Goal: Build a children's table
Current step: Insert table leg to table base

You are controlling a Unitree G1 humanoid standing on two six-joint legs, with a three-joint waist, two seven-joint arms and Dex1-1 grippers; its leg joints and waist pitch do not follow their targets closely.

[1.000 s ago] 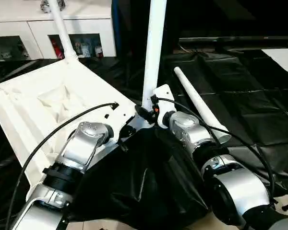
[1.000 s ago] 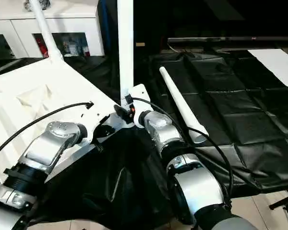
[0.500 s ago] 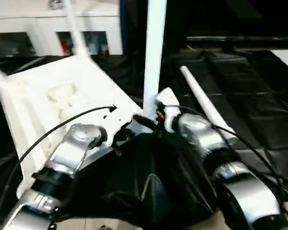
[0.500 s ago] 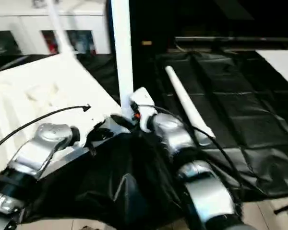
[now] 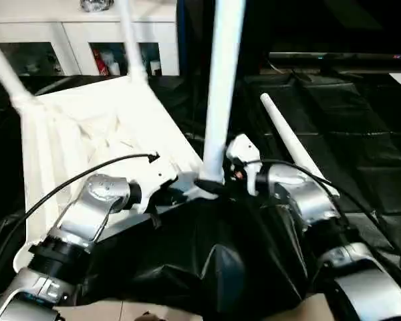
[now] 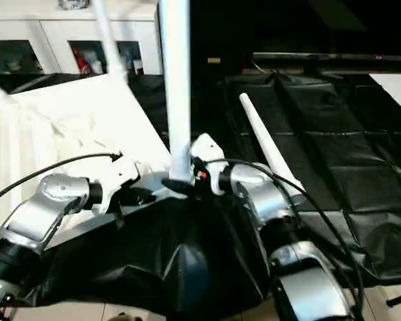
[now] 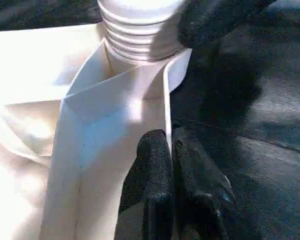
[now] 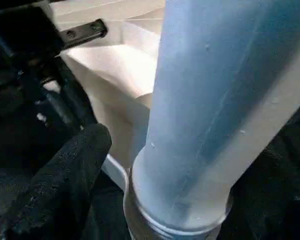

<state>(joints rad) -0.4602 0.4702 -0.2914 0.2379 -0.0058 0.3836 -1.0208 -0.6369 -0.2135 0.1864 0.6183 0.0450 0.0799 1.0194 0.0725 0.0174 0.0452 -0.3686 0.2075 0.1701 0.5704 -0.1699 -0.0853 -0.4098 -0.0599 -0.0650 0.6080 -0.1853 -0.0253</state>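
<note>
One white tabletop (image 5: pixel 87 127) lies upside down on the black cloth (image 5: pixel 361 140). Four white legs are counted: three stand up from its corners, and one loose leg (image 5: pixel 291 144) lies on the cloth near the right arm. The tops of the standing legs are cut off. The left gripper (image 7: pixel 171 165) is pinched tight on the tabletop's thin edge wall. The right gripper (image 5: pixel 217 184) is spread wide around the near leg (image 5: pixel 220 93), down by its socket; whether it touches the leg is hard to tell.
</note>
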